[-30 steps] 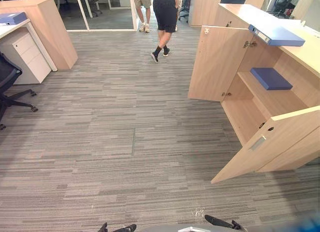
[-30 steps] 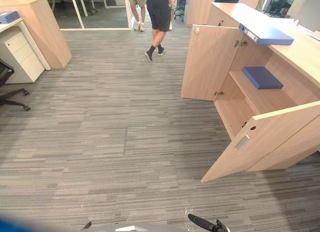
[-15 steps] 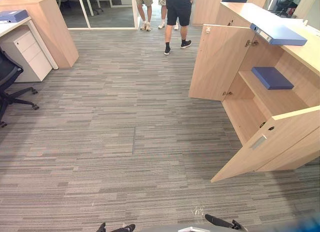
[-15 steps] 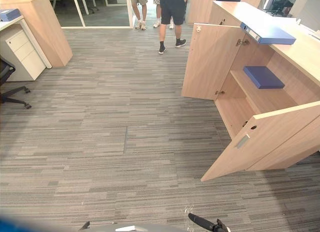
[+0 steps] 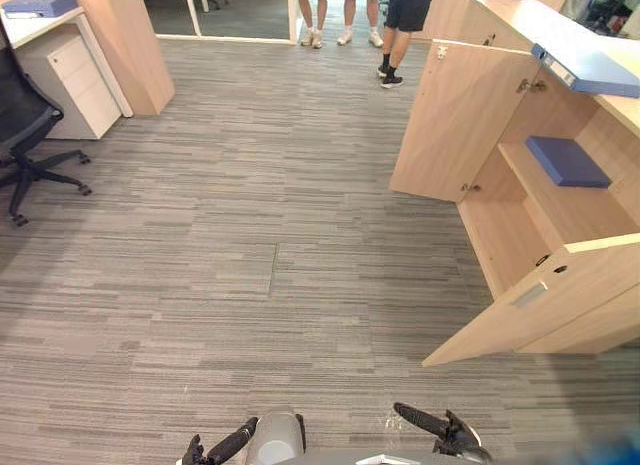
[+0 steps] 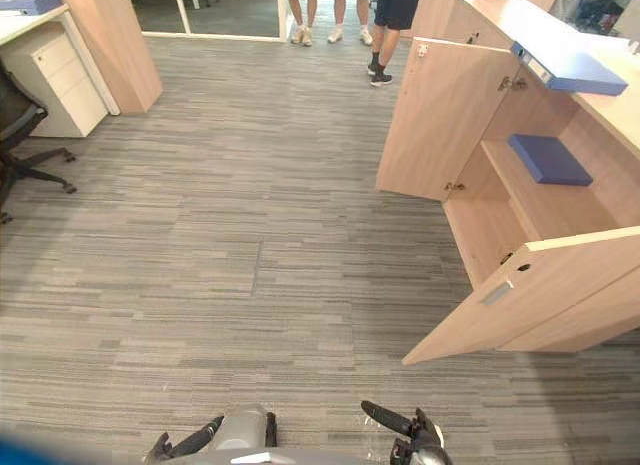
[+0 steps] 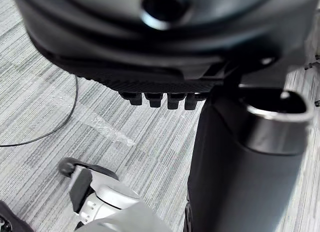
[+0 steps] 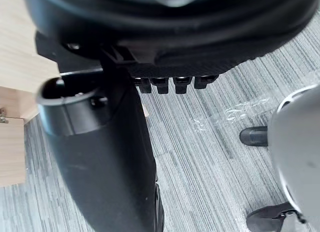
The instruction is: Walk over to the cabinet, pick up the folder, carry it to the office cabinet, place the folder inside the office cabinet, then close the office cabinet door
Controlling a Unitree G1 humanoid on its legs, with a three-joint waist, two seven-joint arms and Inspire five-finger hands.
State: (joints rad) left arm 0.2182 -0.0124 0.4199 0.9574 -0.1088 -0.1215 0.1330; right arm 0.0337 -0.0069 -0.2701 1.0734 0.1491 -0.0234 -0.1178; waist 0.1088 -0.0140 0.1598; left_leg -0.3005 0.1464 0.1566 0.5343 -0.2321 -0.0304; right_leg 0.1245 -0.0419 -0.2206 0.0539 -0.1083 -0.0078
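- A pale label sits on the spine of the blue ring-binder folder (image 5: 590, 71), which lies flat on the light wooden counter top (image 5: 520, 20). Its print is too small to read.
- A second flat blue folder (image 5: 567, 160) lies on the shelf inside the light wooden office cabinet (image 5: 520, 220). Both cabinet doors stand open, and the near door (image 5: 540, 303) is swung out over the grey striped carpet (image 5: 250, 245).
- A third blue folder (image 5: 40, 3) lies on a distant white desk (image 5: 25, 27), above a white drawer unit (image 5: 82, 80) and near a black office chair (image 5: 25, 120).
- People's legs (image 5: 400, 30) stand beyond the far door (image 5: 455, 120).
- The left hand (image 5: 228, 446) and right hand (image 5: 425, 423) hang low over the carpet, fingers straight, holding nothing.
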